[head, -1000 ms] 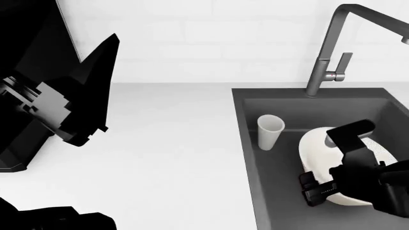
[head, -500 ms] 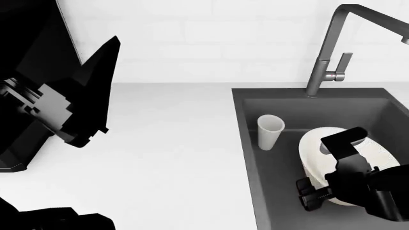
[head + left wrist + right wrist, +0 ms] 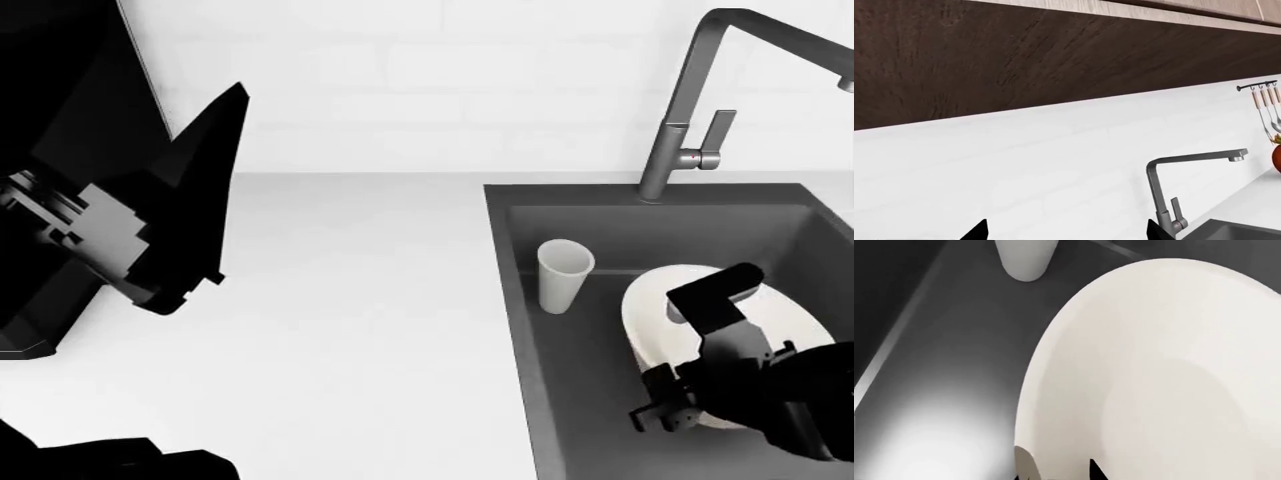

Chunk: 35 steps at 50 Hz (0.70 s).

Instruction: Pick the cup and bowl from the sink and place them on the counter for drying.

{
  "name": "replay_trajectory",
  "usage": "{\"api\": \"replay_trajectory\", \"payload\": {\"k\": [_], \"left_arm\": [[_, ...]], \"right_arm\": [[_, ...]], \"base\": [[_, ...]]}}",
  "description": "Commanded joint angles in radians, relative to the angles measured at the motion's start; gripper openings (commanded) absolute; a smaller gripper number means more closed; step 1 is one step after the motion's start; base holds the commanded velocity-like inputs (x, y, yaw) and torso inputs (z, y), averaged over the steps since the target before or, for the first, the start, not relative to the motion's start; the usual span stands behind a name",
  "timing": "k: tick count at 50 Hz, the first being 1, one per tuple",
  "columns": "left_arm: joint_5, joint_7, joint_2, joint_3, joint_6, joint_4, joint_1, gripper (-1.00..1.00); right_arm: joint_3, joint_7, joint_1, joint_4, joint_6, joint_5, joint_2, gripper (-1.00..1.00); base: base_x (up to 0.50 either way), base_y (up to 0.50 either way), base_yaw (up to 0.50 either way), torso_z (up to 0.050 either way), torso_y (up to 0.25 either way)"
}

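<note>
1. I have the right tool (image 3: 694,350) down in the sink (image 3: 587,400), straddling the near-left rim of the bowl (image 3: 661,300); fingers partly closed, nothing held yet.
2. The cup (image 3: 563,276) stands upright just left of the bowl, apart from it.
3. The left tool (image 3: 200,200) hangs over the tabletop (image 3: 360,330), well away; its gape I cannot tell.
4. No readable markings anywhere.
</note>
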State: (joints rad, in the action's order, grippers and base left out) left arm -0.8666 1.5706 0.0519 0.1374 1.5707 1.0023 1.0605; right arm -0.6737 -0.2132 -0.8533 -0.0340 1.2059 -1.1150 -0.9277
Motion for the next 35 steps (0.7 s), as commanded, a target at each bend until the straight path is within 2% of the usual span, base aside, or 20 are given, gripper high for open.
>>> {"api": "replay_trajectory", "payload": {"k": [1, 20, 35], "left_arm": [[0.003, 0.000, 0.001, 0.009, 0.000, 0.006, -0.007, 1.00], [-0.003, 0.000, -0.004, 0.010, 0.000, 0.011, -0.009, 1.00], [-0.005, 0.000, -0.004, 0.010, 0.000, 0.004, 0.004, 1.00]], "right_arm": [[-0.015, 0.036, -0.018, -0.017, -0.012, -0.009, 0.006, -1.00], [0.001, 0.094, -0.126, -0.147, 0.039, -0.046, -0.064, -1.00], [0.006, 0.181, -0.293, -0.262, 0.168, -0.122, -0.112, -1.00]], "base": [[0.00, 0.00, 0.00, 0.000, 0.000], [0.00, 0.00, 0.00, 0.000, 0.000], [0.00, 0.00, 0.00, 0.000, 0.000]]}}
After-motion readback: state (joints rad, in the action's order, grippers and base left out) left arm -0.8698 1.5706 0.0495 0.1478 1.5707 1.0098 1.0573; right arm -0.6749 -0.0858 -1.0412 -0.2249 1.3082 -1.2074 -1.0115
